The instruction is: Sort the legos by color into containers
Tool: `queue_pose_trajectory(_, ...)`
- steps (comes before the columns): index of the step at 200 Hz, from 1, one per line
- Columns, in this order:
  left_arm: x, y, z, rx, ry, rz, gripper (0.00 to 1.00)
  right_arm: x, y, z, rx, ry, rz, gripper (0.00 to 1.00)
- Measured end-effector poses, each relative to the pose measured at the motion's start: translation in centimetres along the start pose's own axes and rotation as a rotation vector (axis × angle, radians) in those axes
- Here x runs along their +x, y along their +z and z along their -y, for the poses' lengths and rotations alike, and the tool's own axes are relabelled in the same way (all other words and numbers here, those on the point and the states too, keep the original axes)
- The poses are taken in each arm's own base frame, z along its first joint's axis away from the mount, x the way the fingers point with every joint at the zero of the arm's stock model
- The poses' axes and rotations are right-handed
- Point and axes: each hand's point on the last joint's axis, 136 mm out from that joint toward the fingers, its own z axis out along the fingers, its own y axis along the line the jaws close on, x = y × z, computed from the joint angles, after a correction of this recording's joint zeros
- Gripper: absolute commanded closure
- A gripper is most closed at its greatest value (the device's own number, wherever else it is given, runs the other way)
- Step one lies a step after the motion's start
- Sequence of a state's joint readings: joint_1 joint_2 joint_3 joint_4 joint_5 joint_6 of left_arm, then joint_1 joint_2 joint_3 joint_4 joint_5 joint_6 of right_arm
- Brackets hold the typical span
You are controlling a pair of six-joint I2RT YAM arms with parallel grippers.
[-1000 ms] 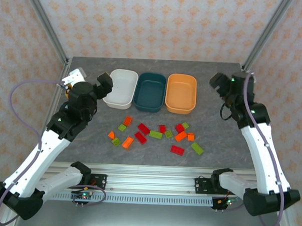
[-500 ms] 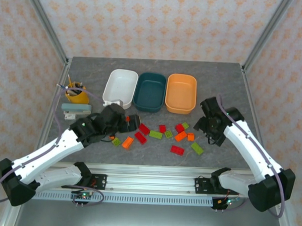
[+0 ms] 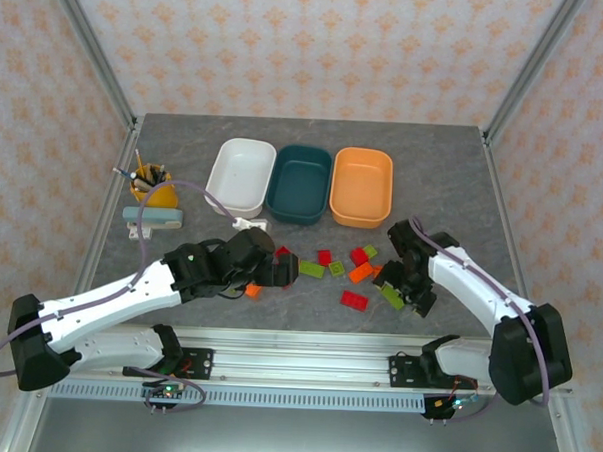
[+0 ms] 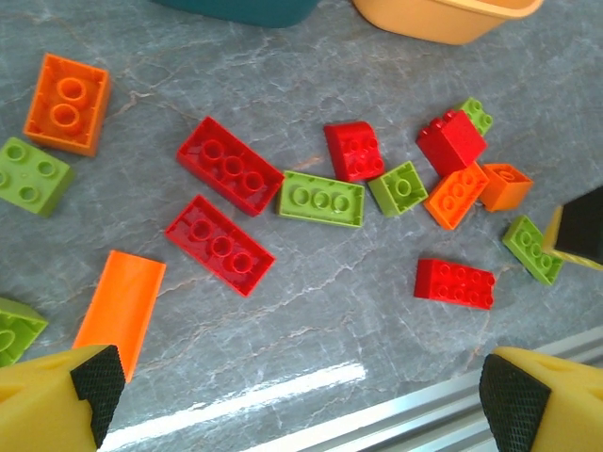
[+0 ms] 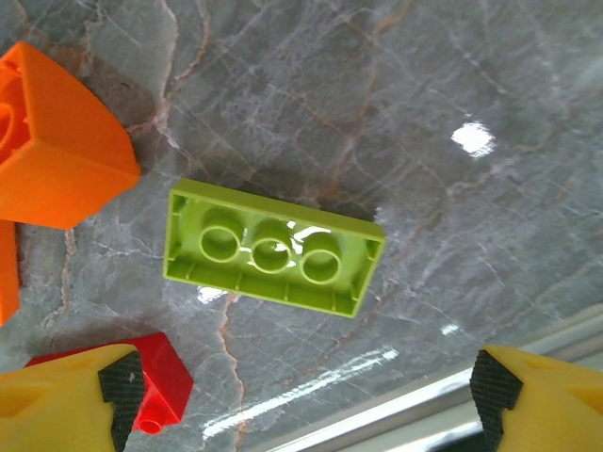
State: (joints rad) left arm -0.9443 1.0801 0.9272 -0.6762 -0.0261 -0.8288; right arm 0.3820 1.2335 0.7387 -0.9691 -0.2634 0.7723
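Note:
The legos lie scattered on the grey table in front of the white tub (image 3: 242, 175), dark teal tub (image 3: 299, 183) and orange tub (image 3: 361, 186). My left gripper (image 3: 283, 270) hangs over the left-middle of the pile. It is open (image 4: 303, 395), with bare table between its pads. Ahead of it lie two red oblong bricks (image 4: 219, 244), a green oblong brick (image 4: 320, 199) and a smooth orange brick (image 4: 121, 306). My right gripper (image 3: 399, 288) is open (image 5: 306, 391) just above an upside-down lime green oblong brick (image 5: 273, 247). That brick lies just ahead of its fingertips.
A yellow cup with pens (image 3: 151, 184) and a pale teal object (image 3: 152, 216) stand at the left. A small white part of my left arm shows before the white tub. An aluminium rail (image 3: 296, 344) runs along the near table edge, close to both grippers.
Both arms have swung down from the back of the table to the bricks: the left from beside the white tub, the right from the back right corner. Both grippers remain open.

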Motion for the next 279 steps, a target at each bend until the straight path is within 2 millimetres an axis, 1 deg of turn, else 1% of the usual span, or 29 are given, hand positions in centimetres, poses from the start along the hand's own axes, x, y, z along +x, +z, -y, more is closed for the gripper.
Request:
queue_pose_trajectory(37, -0.1, -0.1, 1.4, 0.049, 0.024, 0.016, 0.00, -0.1, 1.7, -0.3, -0.006, 0.003, -0.010, 0.08)
queue_pose_trajectory(70, -0.4, -0.2, 1.8, 0.064, 0.022, 0.027, 0.00, -0.4, 2.7, -0.9, -0.007, 0.003, -0.018, 0.08)
queue_pose_trajectory(89, -0.4, -0.2, 1.8, 0.064, 0.024, 0.028, 0.00, -0.6, 3.0, -1.2, -0.008, 0.004, -0.021, 0.10)
queue_pose_trajectory(122, -0.4, -0.2, 1.8, 0.064, 0.024, 0.027, 0.00, -1.1, 3.3, -1.1, -0.011, 0.027, -0.022, 0.14)
queue_pose_trajectory(164, -0.4, -0.2, 1.9, 0.070, 0.028, 0.025, 0.00, -1.3, 4.0, -0.1, -0.008, 0.066, -0.035, 0.21)
queue_pose_trajectory(234, -0.2, 0.3, 2.4, 0.081, 0.054, 0.013, 0.00, -1.3, 4.0, 0.3, -0.022, 0.093, -0.043, 0.32)
queue_pose_trajectory(279, -0.1, 0.2, 3.2, 0.097, 0.063, 0.014, 0.00, -1.3, 3.8, 0.4, -0.034, 0.083, -0.032, 0.39)
